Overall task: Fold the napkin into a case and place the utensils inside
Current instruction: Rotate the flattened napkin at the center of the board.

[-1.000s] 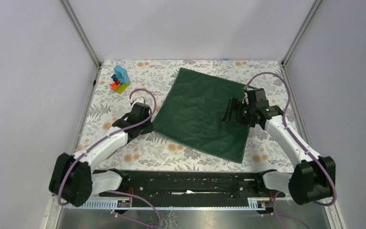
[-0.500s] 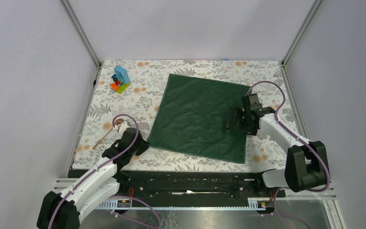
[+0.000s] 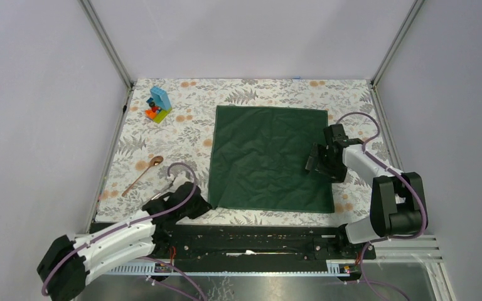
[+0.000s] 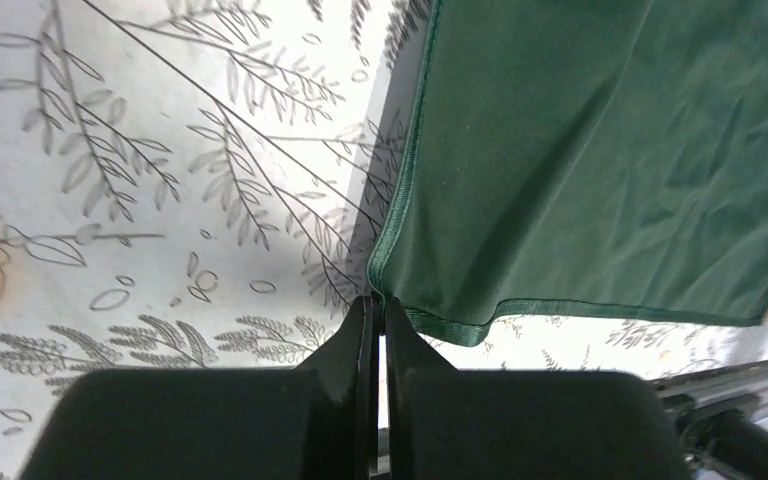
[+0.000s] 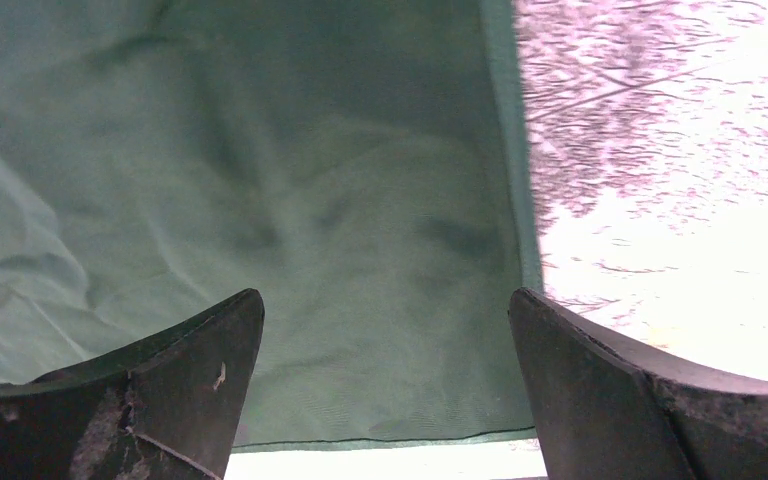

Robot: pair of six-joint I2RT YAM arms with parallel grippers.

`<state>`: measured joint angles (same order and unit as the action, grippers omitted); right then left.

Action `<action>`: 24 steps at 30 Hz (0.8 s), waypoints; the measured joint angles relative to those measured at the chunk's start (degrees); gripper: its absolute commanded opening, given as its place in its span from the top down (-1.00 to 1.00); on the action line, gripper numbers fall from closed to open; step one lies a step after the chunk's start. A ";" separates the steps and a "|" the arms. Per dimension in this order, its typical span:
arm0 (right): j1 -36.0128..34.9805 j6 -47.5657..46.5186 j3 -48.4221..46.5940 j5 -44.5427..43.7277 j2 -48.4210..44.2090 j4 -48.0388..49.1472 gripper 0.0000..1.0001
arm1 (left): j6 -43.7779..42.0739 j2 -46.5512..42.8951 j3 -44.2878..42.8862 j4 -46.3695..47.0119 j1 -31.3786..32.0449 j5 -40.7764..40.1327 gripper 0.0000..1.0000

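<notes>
The dark green napkin (image 3: 267,157) lies spread flat as a square on the floral table cover; no case is in view. My left gripper (image 3: 206,204) is shut on the napkin's near-left corner; in the left wrist view the hemmed corner (image 4: 388,300) sits pinched between the closed tips (image 4: 380,305). My right gripper (image 3: 319,161) hovers open over the napkin's right part, and its wrist view shows the cloth (image 5: 260,150) and its hem between the wide-spread fingers (image 5: 385,300). Of the utensils, a brownish spoon (image 3: 140,176) lies left of the napkin. A second slim silvery piece (image 3: 161,191) is partly hidden by the left arm.
A colourful toy block stack (image 3: 158,105) stands at the back left. Metal frame posts and grey walls close in the table on three sides. The black base rail (image 3: 245,241) runs along the near edge, just in front of the left gripper.
The left gripper has dragged the napkin's corner towards the near edge, turning the cloth square to the table and uncovering the spoon. The right gripper shifted slightly right and nearer, still open.
</notes>
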<state>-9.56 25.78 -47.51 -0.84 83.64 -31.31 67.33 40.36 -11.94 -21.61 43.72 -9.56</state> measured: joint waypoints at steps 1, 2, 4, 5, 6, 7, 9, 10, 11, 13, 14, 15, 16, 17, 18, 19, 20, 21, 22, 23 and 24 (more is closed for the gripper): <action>1.11 0.24 0.00 0.15 -0.02 -0.28 -0.99 | 0.15 1.62 -1.05 -0.59 1.66 -0.61 1.00; 2.56 0.79 0.02 0.39 -0.02 -0.87 -0.99 | 0.24 3.13 -2.27 -1.31 3.06 -1.25 1.00; 4.74 2.75 0.02 0.24 -0.26 -2.54 -0.99 | 0.22 5.90 -4.33 -2.47 4.79 -2.54 1.00; 5.75 4.28 0.02 -0.22 -0.57 -4.31 -0.99 | 0.20 6.43 -4.90 -2.80 5.14 -3.08 1.00; 6.36 5.46 0.00 -0.79 -0.87 -5.92 -0.96 | 0.22 6.64 -5.31 -3.04 5.38 -3.69 1.00; 6.73 6.82 -0.07 -1.46 -1.18 -7.93 -0.87 | 0.26 6.56 -5.49 -3.17 5.53 -4.44 1.00; 6.80 9.55 -0.15 -2.82 -1.68 -12.76 -0.62 | 0.52 6.01 -5.49 -3.76 5.60 -5.60 1.00; 6.84 10.32 -0.04 -2.91 -1.90 -14.38 -0.58 | 0.68 5.64 -5.46 -4.17 5.66 -6.05 1.00; 7.02 11.30 0.52 -3.04 -2.43 -15.61 -0.53 | 0.70 5.16 -5.46 -4.55 5.68 -6.47 1.00; 7.41 12.83 2.80 -3.23 -4.55 -17.27 -0.33 | 0.68 4.33 -5.46 -4.83 5.68 -7.23 1.00; 7.69 13.33 4.02 -3.37 -5.88 -18.08 -0.02 | 0.68 4.20 -5.46 -4.92 5.68 -7.48 1.00; 8.13 13.88 5.49 -3.65 -7.67 -18.93 0.23 | 0.66 4.11 -5.46 -4.96 5.68 -7.67 1.00; 8.46 14.56 6.73 -4.17 -9.64 -19.85 0.30 | 0.63 4.04 -5.46 -5.11 5.68 -7.85 1.00; 8.66 14.93 7.41 -4.44 -11.04 -20.52 0.31 | 0.57 4.00 -5.46 -5.25 5.68 -7.91 1.00; 8.87 15.61 7.82 -4.74 -12.26 -20.98 0.30 | 0.44 4.00 -5.46 -5.35 5.68 -8.04 1.00; 8.98 16.00 7.91 -5.09 -13.07 -21.33 0.27 | 0.35 4.00 -5.46 -5.42 5.68 -8.11 1.00; 9.01 16.26 7.91 -5.40 -13.35 -21.40 0.27 | 0.20 4.00 -5.46 -5.51 5.68 -8.17 1.00; 9.01 16.48 7.91 -5.62 -13.38 -21.42 0.27 | 0.11 4.00 -5.46 -5.60 5.68 -8.26 1.00; 9.01 16.59 7.91 -5.64 -13.18 -21.44 0.26 | 0.02 4.00 -5.49 -5.70 5.68 -8.31 1.00; 9.01 16.74 7.91 -5.62 -12.81 -21.46 0.26 | 0.00 3.98 -5.46 -5.77 5.68 -8.33 1.00; 9.01 16.85 7.91 -5.57 -12.24 -21.53 0.25 | -0.02 3.98 -5.49 -5.77 5.68 -8.33 1.00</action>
<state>-0.56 42.63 -39.59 -6.42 71.40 -52.84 67.31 44.34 -17.43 -27.38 49.41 -17.89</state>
